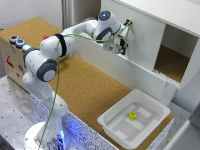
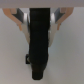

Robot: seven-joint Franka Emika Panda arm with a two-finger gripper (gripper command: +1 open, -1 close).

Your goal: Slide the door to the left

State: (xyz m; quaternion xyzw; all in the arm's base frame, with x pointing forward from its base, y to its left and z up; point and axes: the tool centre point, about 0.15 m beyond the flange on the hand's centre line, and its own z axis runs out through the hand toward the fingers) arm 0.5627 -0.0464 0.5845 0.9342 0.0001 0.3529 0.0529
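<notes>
Gripper (image 1: 121, 47) at door (image 1: 137, 35) – jaws straddling dark handle (image 2: 39, 45), apparently closed on it. Push steadily toward nine o'clock – keep wrist square, avoid slipping off.

The small handle on the large flat white door panel (image 1: 142, 37) is hidden behind the gripper (image 1: 121, 48); the blurred wrist view shows it held between the fingers (image 2: 22, 22).

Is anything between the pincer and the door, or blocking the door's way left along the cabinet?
Nothing visible but the handle. The pincer is already at the door, with only its dark handle between the fingers. Nothing shows in the door's path along the cabinet front. The tray sits lower, clear of it.
</notes>
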